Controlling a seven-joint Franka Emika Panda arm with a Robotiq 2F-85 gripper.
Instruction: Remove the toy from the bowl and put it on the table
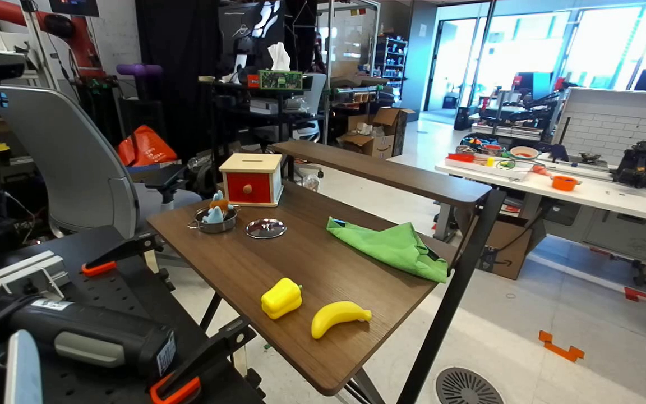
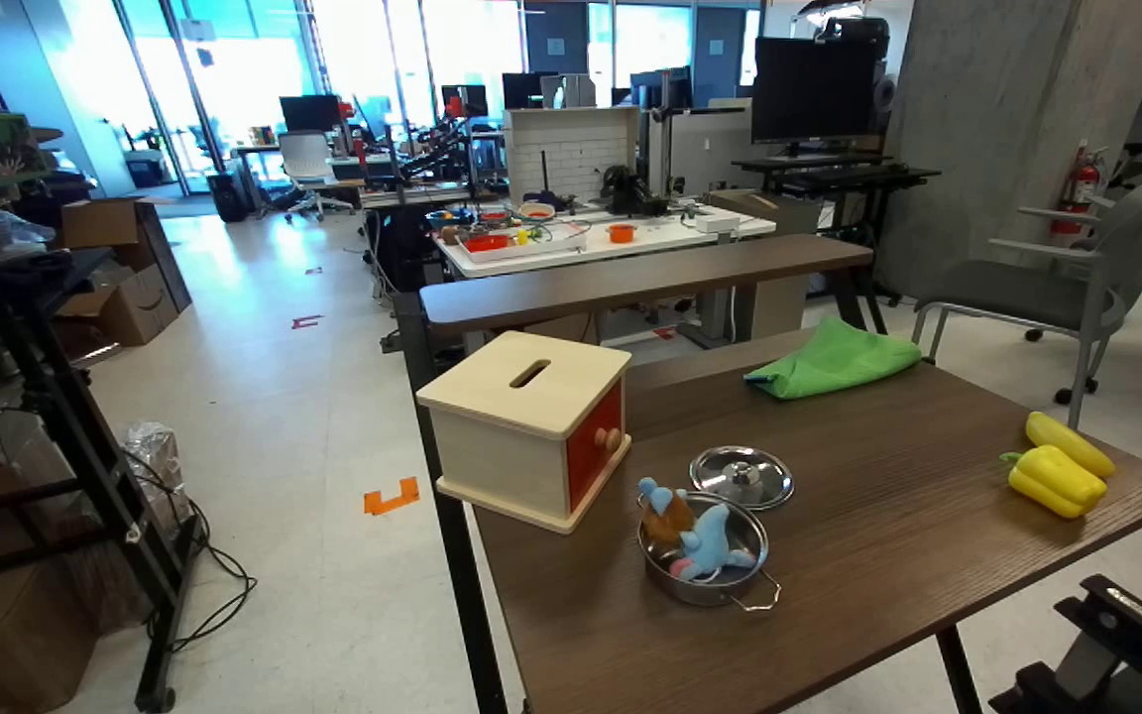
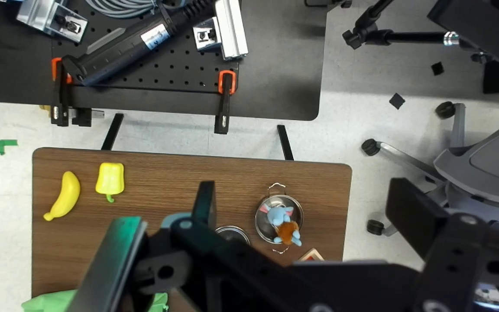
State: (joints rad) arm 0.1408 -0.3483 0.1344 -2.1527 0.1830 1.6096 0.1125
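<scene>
In the wrist view your gripper [image 3: 306,208] fills the bottom of the frame, its jaws spread wide and holding nothing. Only this view shows you them. Between them in the picture, right of centre, you see the light-blue, brown and pink plush toy [image 3: 285,225], nearer the jaw on the left of the frame but well apart from it, down in the round shiny metal bowl [image 3: 264,229] with 2 wire handles. An end of the toy rests over the rim. The bowl stands on the brown wooden rectangular table [image 3: 158,173].

The gripper hides part of the round metal lid [image 2: 725,486] in the wrist view; both exterior views show you far more of it, just beside the bowl. They also give you the cream wooden box [image 2: 521,456] with a red drawer front, where the wrist view has only a corner. The rumpled green cloth [image 1: 390,249] lies right of centre in an exterior view, with the yellow banana [image 1: 337,318] and yellow bell pepper [image 1: 281,298] at lower centre.

In that frame, 2 labels [image 1: 51,304] on the black handheld tool [image 1: 84,331] at lower left are too small for you to read. A cardboard box [image 1: 502,247] at right bears a curved-arrow mark.
</scene>
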